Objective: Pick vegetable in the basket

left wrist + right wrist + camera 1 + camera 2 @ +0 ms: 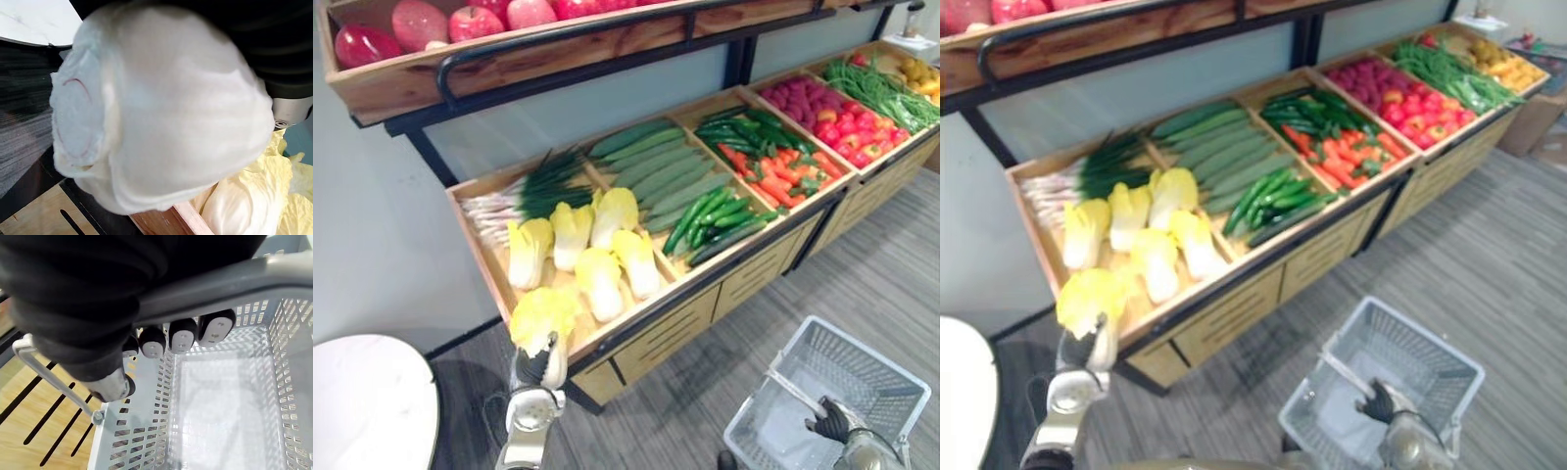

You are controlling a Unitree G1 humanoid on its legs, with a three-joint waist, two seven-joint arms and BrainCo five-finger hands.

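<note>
Left robot hand (538,371) around yellow-leafed cabbage (543,313)

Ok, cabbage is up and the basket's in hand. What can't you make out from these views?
- Left wrist view: the cabbage turns its white base to the camera, hiding how the left hand wraps it.
- Head views: the right hand covers part of the basket floor, and the lower edge cuts off its near corner.
- Yellow produce at the far right: too small to identify.
- Red fruit up top: cut off by the upper edge.
</note>
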